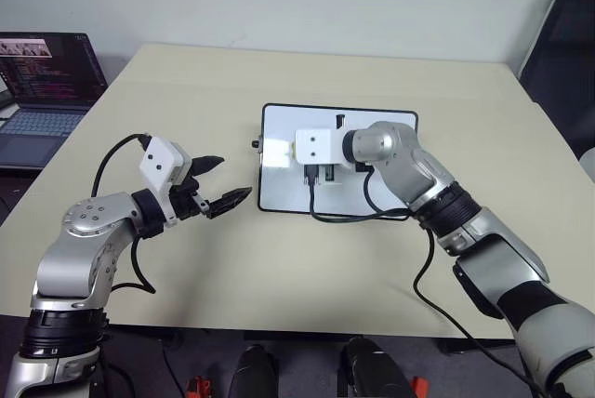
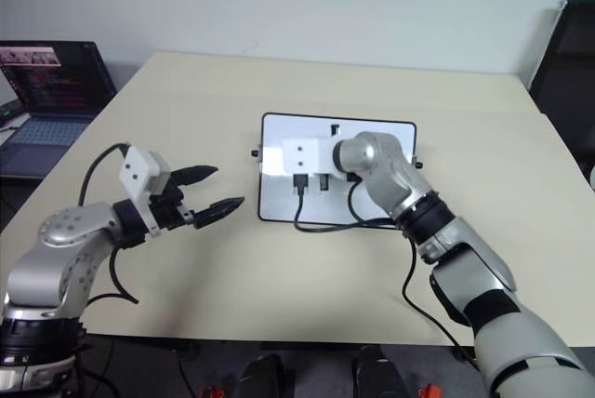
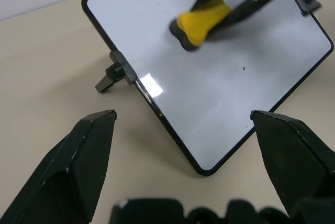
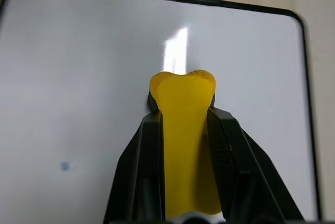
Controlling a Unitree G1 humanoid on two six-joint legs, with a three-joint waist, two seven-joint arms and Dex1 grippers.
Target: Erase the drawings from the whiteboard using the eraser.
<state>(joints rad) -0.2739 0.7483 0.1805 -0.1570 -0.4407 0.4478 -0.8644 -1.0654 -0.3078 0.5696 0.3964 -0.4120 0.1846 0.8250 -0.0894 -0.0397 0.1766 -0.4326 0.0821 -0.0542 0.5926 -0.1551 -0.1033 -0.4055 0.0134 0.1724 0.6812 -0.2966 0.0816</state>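
Note:
The whiteboard (image 1: 279,189) lies flat on the middle of the table, black-framed with a side knob (image 3: 107,77). My right gripper (image 1: 321,175) hovers over its centre, pointing down at the surface, shut on the yellow eraser (image 4: 183,124), whose dark end (image 3: 183,38) meets the board. Of the drawings I can make out just a tiny blue speck (image 4: 64,166); the rest of the visible board is white. My left gripper (image 1: 232,178) stands open and empty just left of the board, above the table.
An open laptop (image 1: 42,91) sits on a side surface at the far left. A black screen (image 1: 567,45) stands at the back right. The right wrist's black cable (image 1: 353,217) loops over the board's near edge.

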